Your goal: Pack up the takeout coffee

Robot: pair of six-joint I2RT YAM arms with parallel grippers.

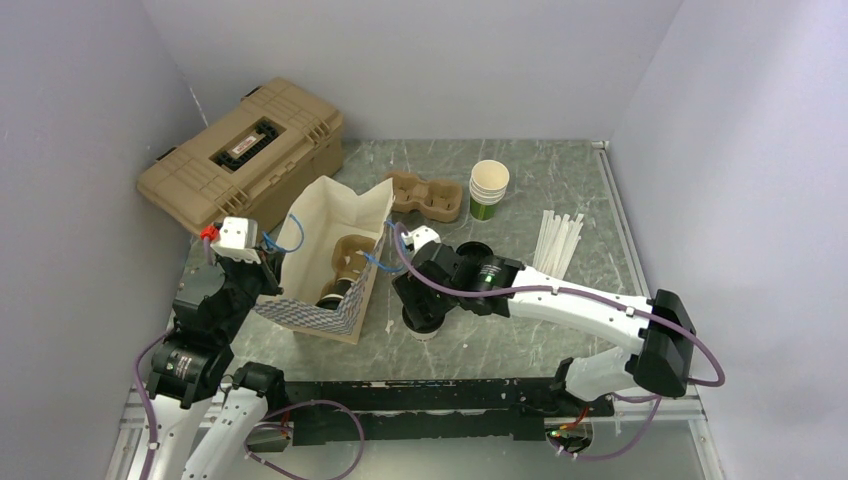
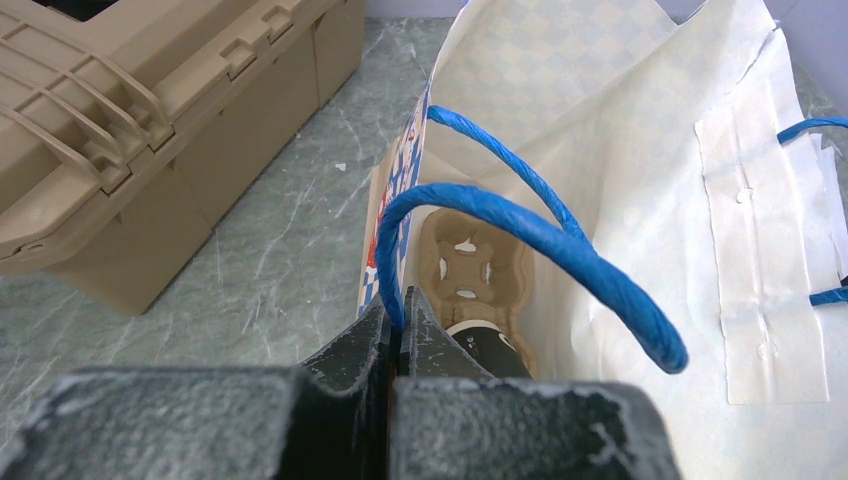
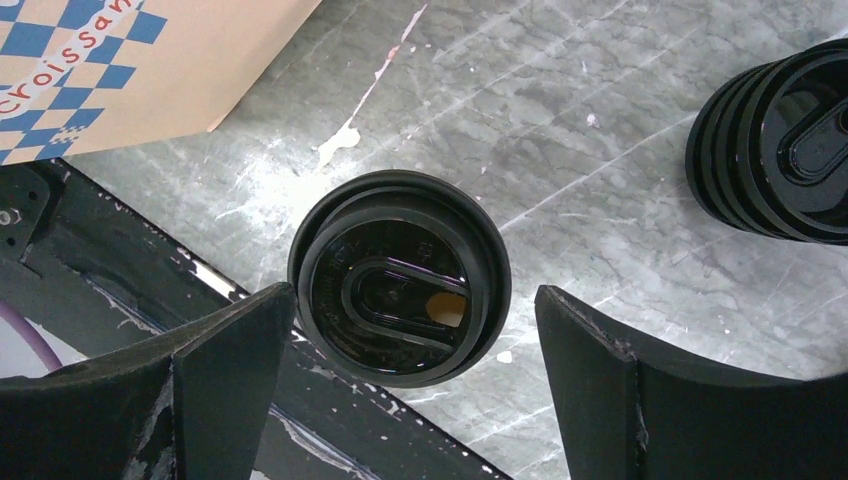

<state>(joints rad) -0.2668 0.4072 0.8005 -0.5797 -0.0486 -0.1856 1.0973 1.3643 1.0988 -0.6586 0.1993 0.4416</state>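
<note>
One takeout coffee (image 3: 400,277), a pale cup under a round black lid, stands on the table near the front edge. My right gripper (image 3: 415,291) hovers over it, open, one finger on each side of the lid and apart from it. In the top view the same cup (image 1: 421,322) is mostly hidden under that gripper (image 1: 420,308). A patterned paper bag (image 1: 335,215) stands open to the left. Inside it a brown carrier (image 2: 468,262) holds another lidded cup (image 2: 492,350). My left gripper (image 2: 398,305) is shut on the bag's blue handle (image 2: 520,225).
A tan toolbox (image 1: 245,150) sits at the back left. An empty cup carrier (image 1: 425,195), a stack of lidless cups (image 1: 488,188) and white straws (image 1: 558,240) lie behind the right arm. A stack of black lids (image 3: 785,150) is close to the right gripper.
</note>
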